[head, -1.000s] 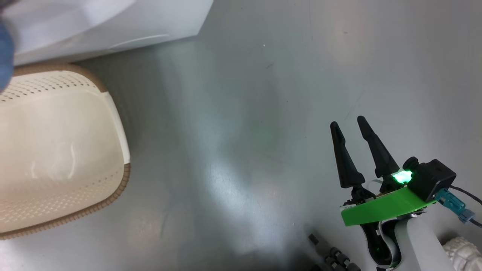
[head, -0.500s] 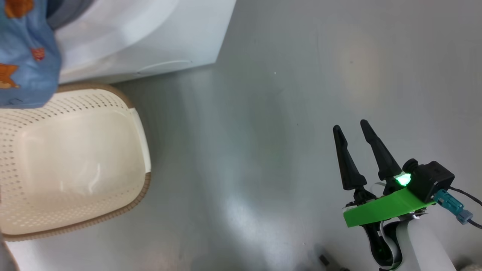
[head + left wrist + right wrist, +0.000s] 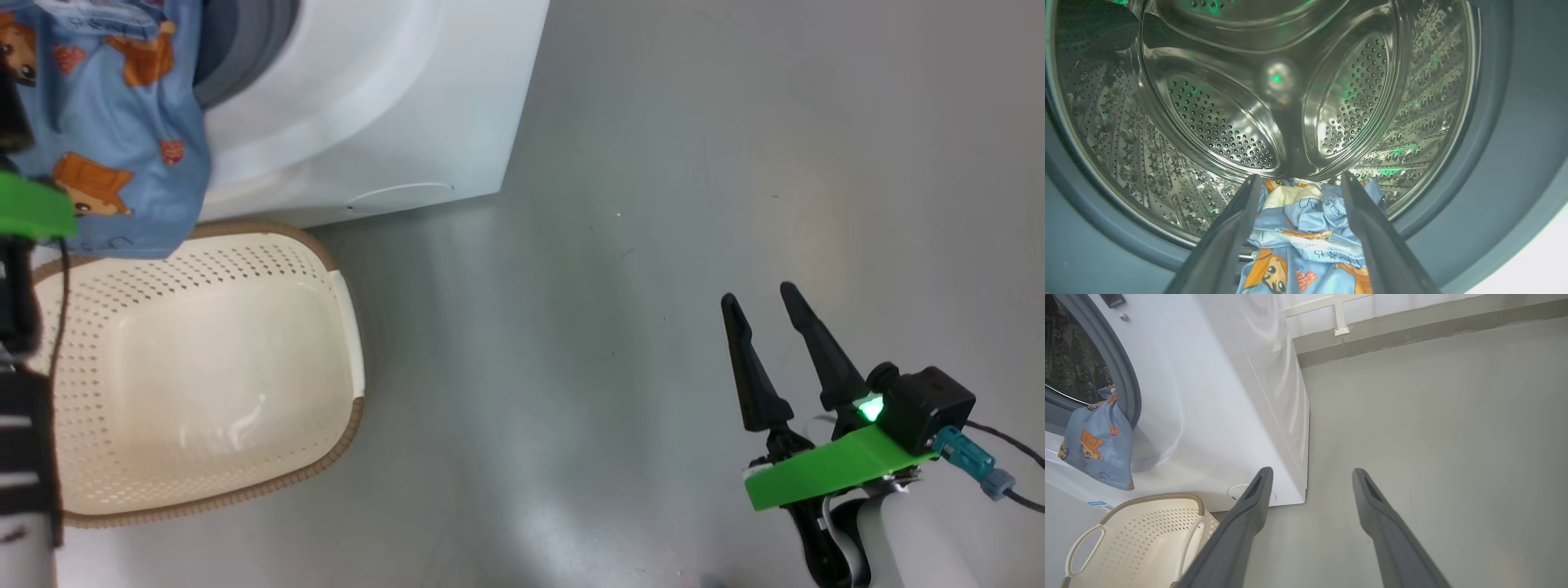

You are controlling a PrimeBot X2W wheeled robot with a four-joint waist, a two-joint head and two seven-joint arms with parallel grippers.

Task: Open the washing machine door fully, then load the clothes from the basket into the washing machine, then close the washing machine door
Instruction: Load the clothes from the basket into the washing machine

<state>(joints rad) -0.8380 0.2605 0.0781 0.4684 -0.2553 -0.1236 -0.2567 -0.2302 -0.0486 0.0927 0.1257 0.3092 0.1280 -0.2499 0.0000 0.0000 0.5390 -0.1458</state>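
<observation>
- Grey floor [image 3: 637, 343], cream perforated basket [image 3: 347, 327].
- Blue cartoon-print clothes [image 3: 122, 147] hang over washer [image 3: 392, 106] mouth.
- Left gripper [image 3: 1301, 177] spread wide, clothes lying loose between.
- Right gripper [image 3: 758, 294] spread, empty.

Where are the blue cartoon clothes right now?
In the head view's upper left, the clothes drape over the washing machine opening's lip, partly hanging out above the basket.

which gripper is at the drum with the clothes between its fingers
The left gripper: its open fingers flank the clothes at the drum mouth. The right gripper hangs open over the floor.
</observation>
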